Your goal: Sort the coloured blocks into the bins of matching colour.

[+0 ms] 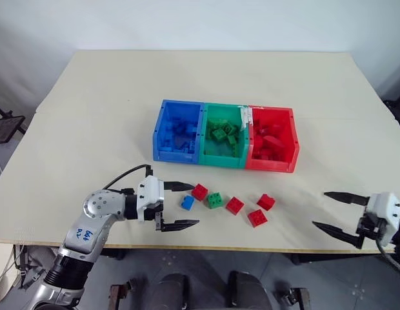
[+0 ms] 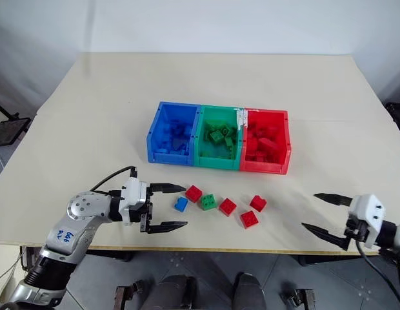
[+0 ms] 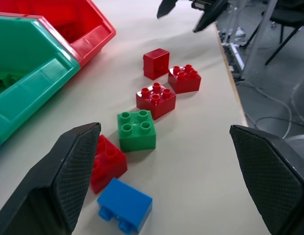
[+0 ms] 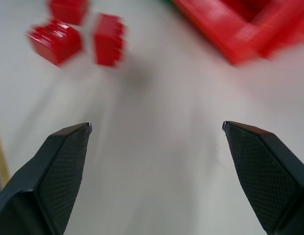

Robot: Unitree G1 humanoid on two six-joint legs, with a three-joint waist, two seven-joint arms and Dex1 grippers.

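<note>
**Lining up on the loose blocks by the front edge**

My left pincer (image 1: 180,205) hangs just over the table (image 1: 90,116) with both fingers spread wide and nothing between them, aimed sideways along the row of loose blocks. My right pincer (image 1: 337,211) is likewise wide open and empty, out by the table's right front corner, well apart from everything.

Six blocks lie loose between me and the bins: a blue block (image 1: 187,203) nearest my left pincer, a red block (image 1: 200,192) just beyond it, a green block (image 1: 215,200), then three more red blocks (image 1: 235,205), (image 1: 257,217), (image 1: 266,202). The blue bin (image 1: 162,129), green bin (image 1: 210,158) and red bin (image 1: 287,139) stand joined in a row behind them, each already holding blocks of its own colour.

I judge the blue block to be my step: it is closest and its bin sits on my left. It lies on its side, nearly touching the red one, so I should close on its free faces and come in low and square, or a finger will nudge the red block along.

Room is mixed. The blocks lie near the front edge, so a push toward me could send one off the table. Behind the bins and to the left the table is broad and bare; lifting up over the bin's front wall looks unobstructed.
</note>
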